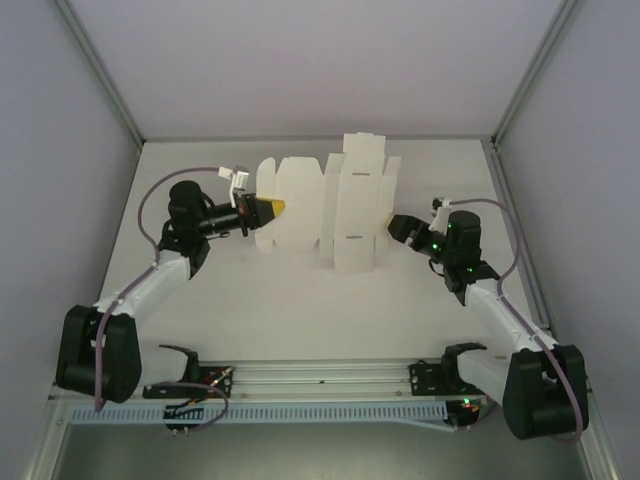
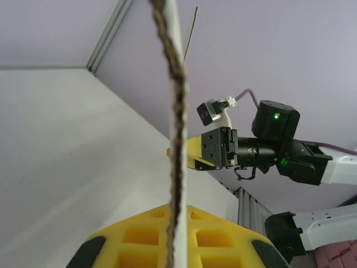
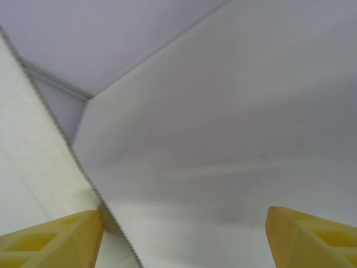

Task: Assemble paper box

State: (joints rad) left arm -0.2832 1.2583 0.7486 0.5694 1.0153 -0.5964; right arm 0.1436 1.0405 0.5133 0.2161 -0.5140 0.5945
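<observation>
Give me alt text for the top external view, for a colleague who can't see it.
An unfolded white paper box is held flat above the table. The left gripper grips its left edge; the right gripper is at its right edge.

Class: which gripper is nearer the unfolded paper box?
Left. The left gripper clamps the paper box at its left edge; the right gripper has jaws open beside its right edge.

Flat, lifted paper box (image 1: 300, 215) blocks the middle; near table (image 1: 300, 315) lies open.
</observation>
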